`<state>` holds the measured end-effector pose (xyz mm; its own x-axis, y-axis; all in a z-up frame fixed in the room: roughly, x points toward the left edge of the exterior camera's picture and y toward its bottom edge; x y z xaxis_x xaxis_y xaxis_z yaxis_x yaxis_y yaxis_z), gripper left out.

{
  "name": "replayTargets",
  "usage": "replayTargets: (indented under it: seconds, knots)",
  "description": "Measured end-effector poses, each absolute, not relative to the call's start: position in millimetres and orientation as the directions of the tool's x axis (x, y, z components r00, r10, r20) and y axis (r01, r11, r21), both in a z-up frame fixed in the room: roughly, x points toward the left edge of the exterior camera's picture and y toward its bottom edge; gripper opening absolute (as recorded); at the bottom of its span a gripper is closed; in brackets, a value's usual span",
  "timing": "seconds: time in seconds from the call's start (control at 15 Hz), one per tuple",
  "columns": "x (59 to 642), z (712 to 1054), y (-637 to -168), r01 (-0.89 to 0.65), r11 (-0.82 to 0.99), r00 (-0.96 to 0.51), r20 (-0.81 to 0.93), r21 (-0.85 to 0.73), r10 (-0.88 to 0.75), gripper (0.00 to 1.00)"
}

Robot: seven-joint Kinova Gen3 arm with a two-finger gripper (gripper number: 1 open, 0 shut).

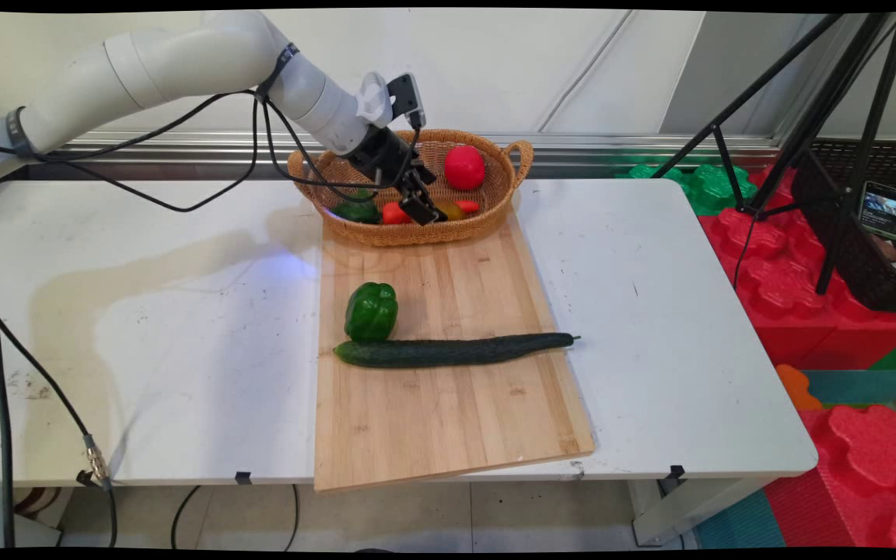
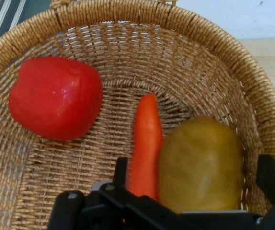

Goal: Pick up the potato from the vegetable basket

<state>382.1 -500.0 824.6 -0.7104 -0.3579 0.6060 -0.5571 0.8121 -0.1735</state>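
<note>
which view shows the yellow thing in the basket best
The hand view: the yellowish potato-like vegetable fills the lower right, beside the carrot. The main view shows only a sliver behind the gripper.

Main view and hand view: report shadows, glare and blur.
Main view: sharp; the arm casts a soft grey shadow on the white table left of the cutting board. Hand view: basket weave crisp, slight sheen on the red pepper, the gripper linkage near the bottom soft.
</note>
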Motion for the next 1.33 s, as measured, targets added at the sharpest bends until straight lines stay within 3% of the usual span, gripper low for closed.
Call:
replayTargets:
  seconds: [1.33]
  knots:
    - [379.3, 822.8, -514.2, -0.513, 0.846, -0.729, 0.595, -0.147, -0.339, 1.00]
